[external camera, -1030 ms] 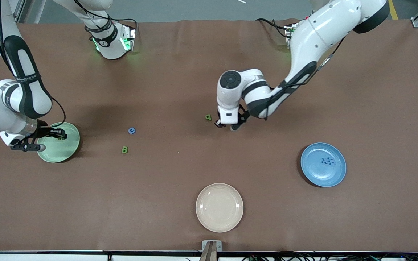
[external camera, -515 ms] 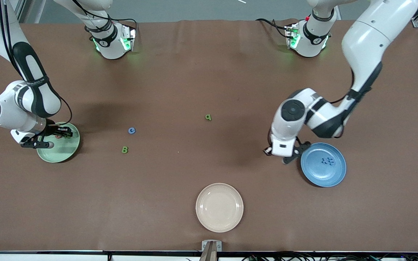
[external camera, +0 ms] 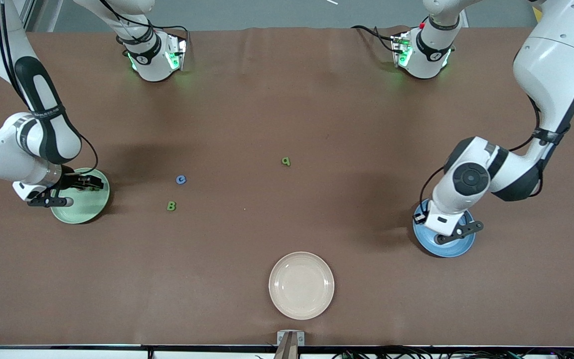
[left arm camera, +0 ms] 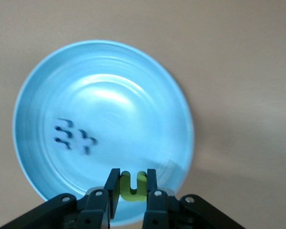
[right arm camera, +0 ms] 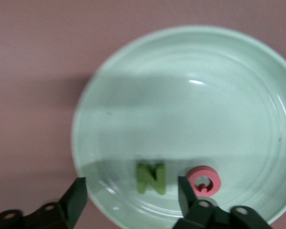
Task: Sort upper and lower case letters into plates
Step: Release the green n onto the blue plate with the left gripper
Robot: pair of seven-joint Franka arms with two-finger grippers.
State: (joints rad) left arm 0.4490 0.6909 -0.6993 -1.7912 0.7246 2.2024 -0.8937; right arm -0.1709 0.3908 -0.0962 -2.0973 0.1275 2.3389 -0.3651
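My left tool (left arm camera: 132,191) hangs wrist-down over the blue plate (left arm camera: 133,86), fingers pinched on a small yellow-green letter (left arm camera: 133,185); which letter, I cannot tell. My right tool (right arm camera: 131,198) hangs over the mint plate (right arm camera: 190,105), its fingers spread wide and holding nothing, forearm bent steeply down.

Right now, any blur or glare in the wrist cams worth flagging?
Left wrist view: blue plate is soft, the dark letters in it smeared; the yellow-green letter in the left gripper is sharper. Right wrist view: green plate slightly soft, small glare spot, shadow band above the green N.
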